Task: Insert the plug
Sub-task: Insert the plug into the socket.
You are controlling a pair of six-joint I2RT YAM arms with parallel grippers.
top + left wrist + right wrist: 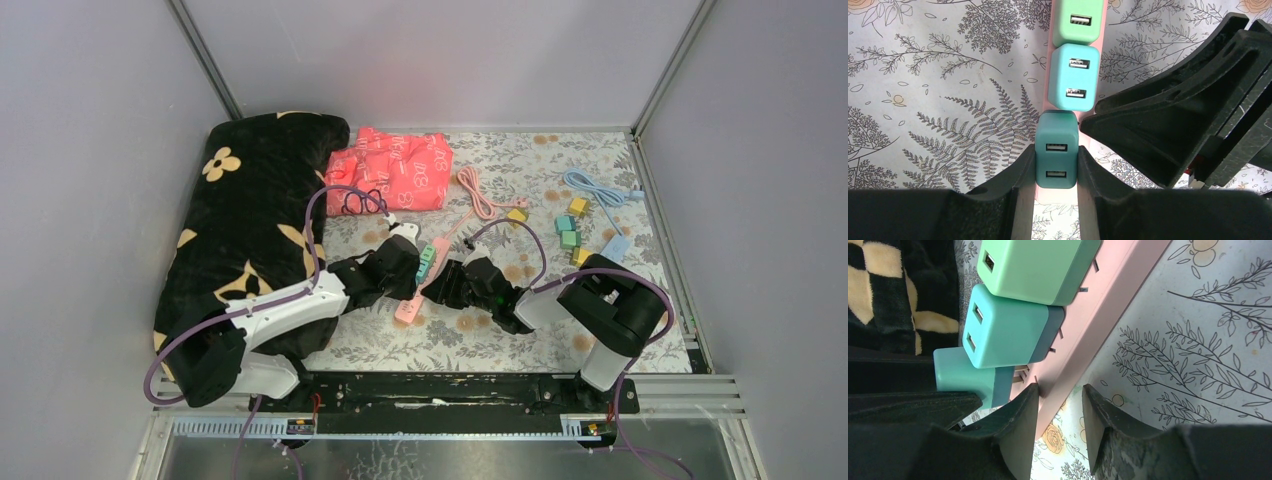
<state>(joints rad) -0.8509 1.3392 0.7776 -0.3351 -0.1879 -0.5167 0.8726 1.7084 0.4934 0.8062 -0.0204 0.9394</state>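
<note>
A pink power strip (408, 310) lies aslant on the flowered cloth. My left gripper (1056, 170) is shut on a dark teal two-port plug (1057, 155) over the strip's near end. From the right wrist view this plug (955, 372) stands close to the strip (1118, 285), with metal prongs (1020, 374) showing in the gap. A lighter teal plug (1074, 77) and a green plug (1079, 22) sit further along the strip. My right gripper (1060, 390) is open at the strip's end. Its left finger touches the strip's face; the right finger stands apart.
A black blanket with yellow flowers (250, 200) covers the left side, and a red-pink bag (395, 168) lies behind. A pink cable (480, 195), a blue cable (600, 190) and several small coloured plugs (570, 230) lie at the back right. Both wrists crowd the strip.
</note>
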